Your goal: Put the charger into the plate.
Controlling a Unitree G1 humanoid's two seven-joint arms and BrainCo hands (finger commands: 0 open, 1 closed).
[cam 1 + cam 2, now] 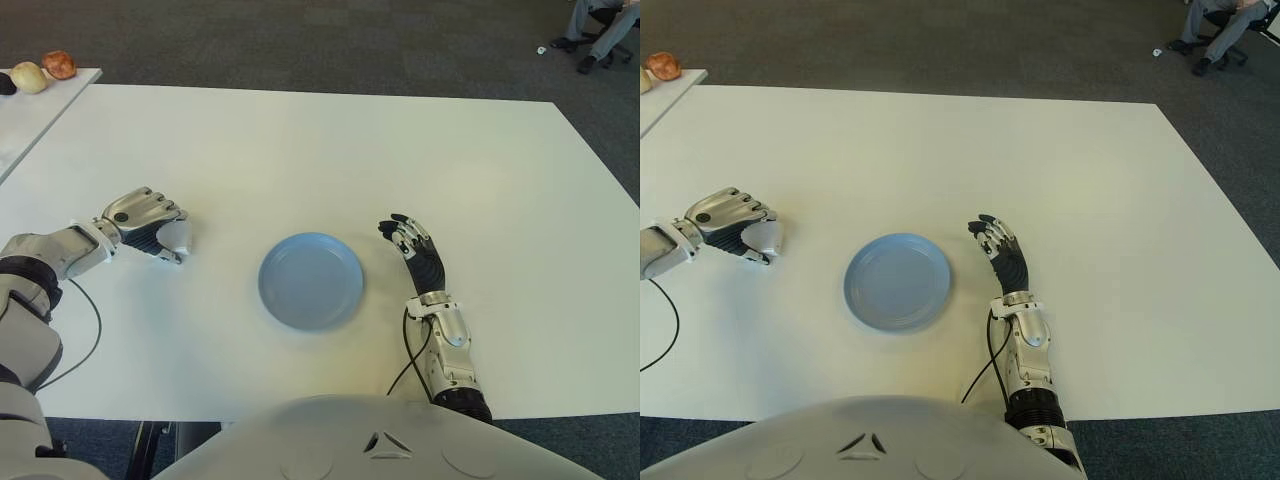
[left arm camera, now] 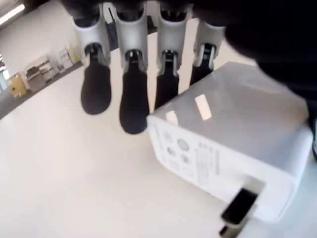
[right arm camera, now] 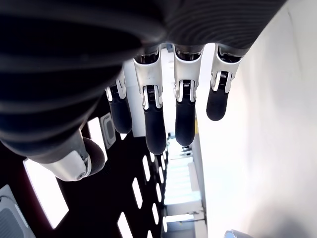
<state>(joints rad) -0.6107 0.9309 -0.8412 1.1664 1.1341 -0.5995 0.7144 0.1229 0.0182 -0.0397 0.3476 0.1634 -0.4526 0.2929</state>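
Note:
A white charger with metal prongs sits at the left of the white table. My left hand is curled over it, and the left wrist view shows the charger close against the palm with the dark fingertips hanging straight beside it. The empty light-blue plate lies mid-table, a little to the right of that hand. Just right of the plate lies my right hand, fingers relaxed and holding nothing.
A second white table at the far left carries a few round food items. A seated person's legs show at the far right on the grey carpet. A black cable loops beside my left arm.

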